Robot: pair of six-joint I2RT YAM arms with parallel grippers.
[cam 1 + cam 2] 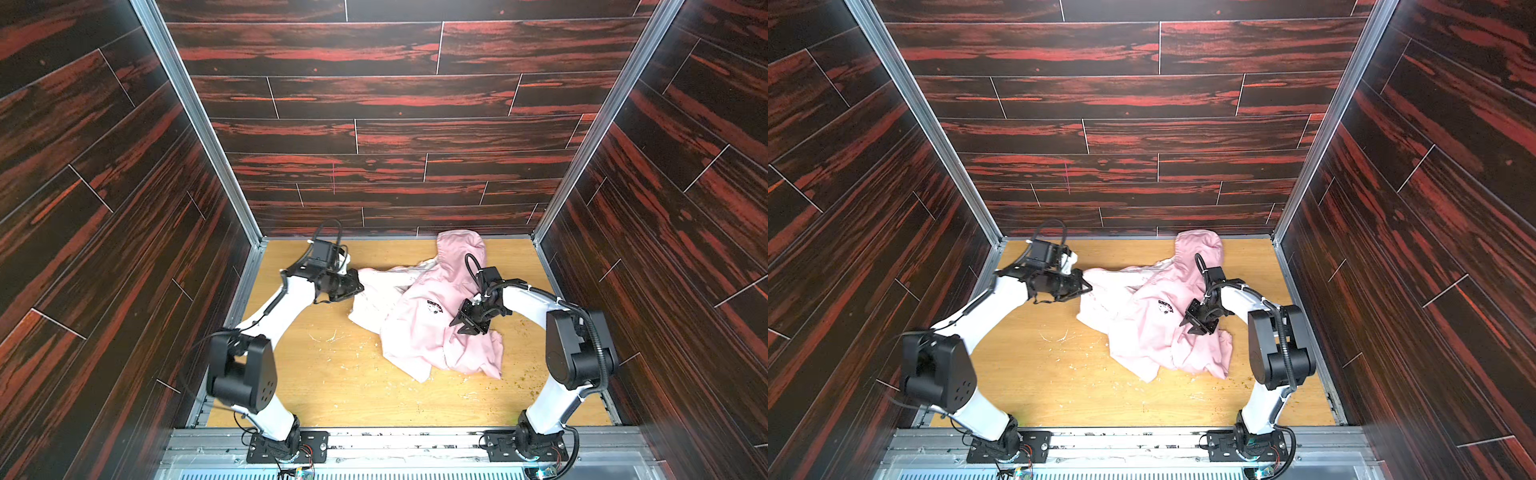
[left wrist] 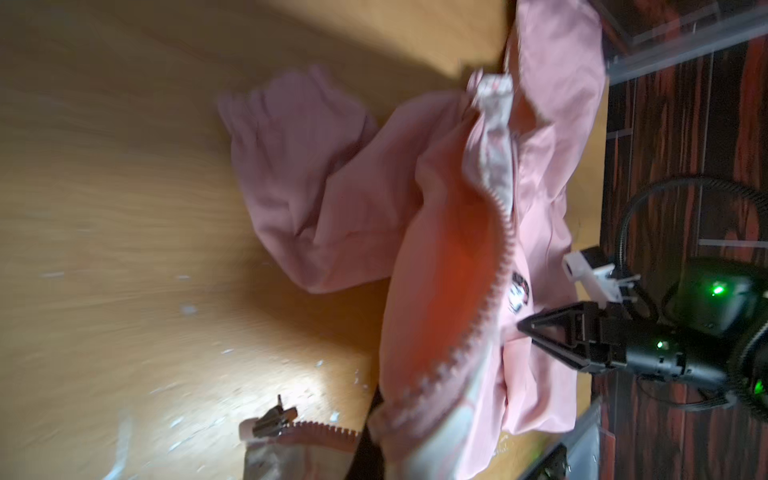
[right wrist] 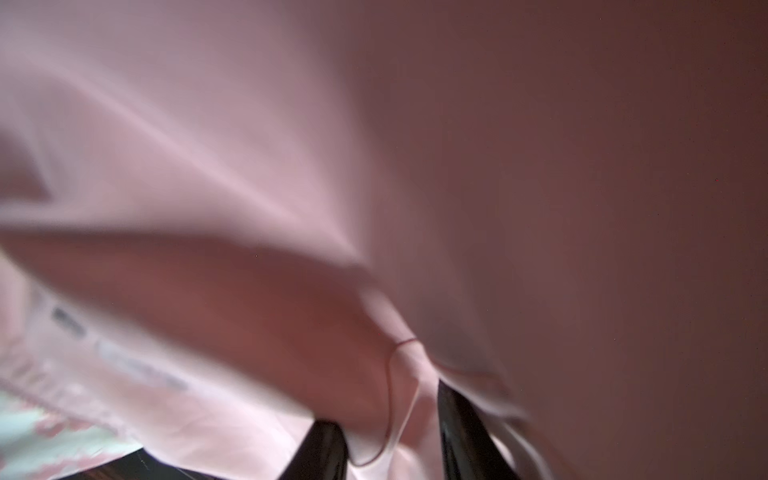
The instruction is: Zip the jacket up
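The jacket lies crumpled on the table, right of the middle in both top views. Its hood points toward the back wall, and its front is unzipped, the zipper teeth running loose in the left wrist view. The left hand is clenched on the jacket's left edge, close to the zipper slider. The right hand presses into the pink cloth near the small print with a fold between its fingers, but I cannot tell whether it grasps it.
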